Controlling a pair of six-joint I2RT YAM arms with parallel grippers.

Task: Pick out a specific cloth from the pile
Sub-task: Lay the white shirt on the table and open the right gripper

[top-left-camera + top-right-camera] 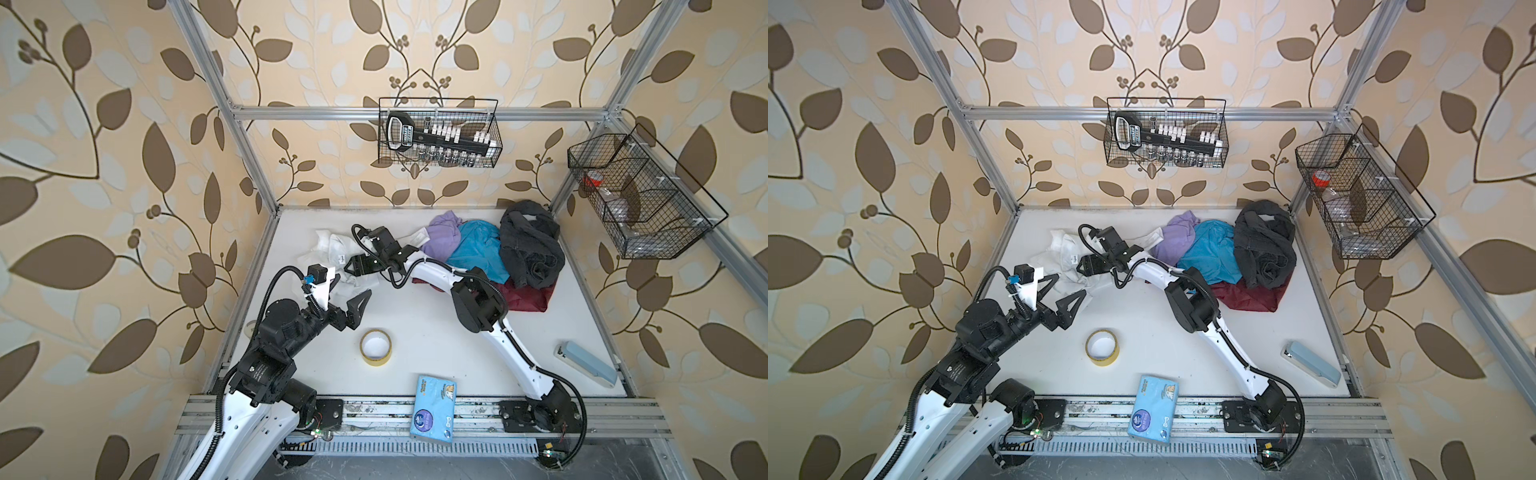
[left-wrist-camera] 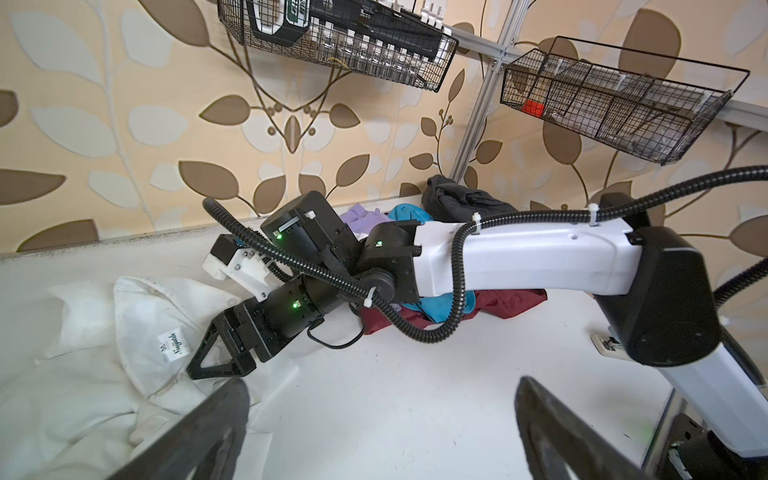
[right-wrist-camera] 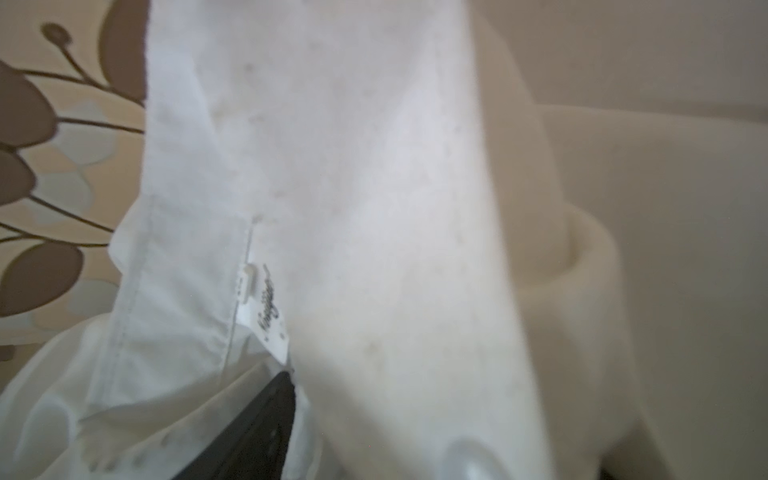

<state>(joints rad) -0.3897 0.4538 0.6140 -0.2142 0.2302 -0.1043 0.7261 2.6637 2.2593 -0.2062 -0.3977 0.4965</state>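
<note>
Plenty of bare surface (image 1: 424, 332) across the middle and front, with frame rails (image 1: 582, 270) along the edges. Far right corner filled by the pile (image 1: 490, 249), with the right arm (image 1: 432, 270) stretched past its near side. Toward the front: yellow tape roll (image 1: 375, 347), tissue pack (image 1: 434, 409) overhanging the front edge, pale blue stapler (image 1: 586, 363) by the right rail. Far left: the cloth (image 1: 328, 245), crumpled low, one white end reaching the lilac garment (image 1: 442, 232). Right hand (image 1: 348, 268) down on its collar beside the neck label (image 2: 172, 343), jaws spread wide, one finger (image 3: 257, 424) under a fold, no clamp seen. Left hand (image 1: 1070, 284) wide open, empty, just over the cloth's near edge.
</note>
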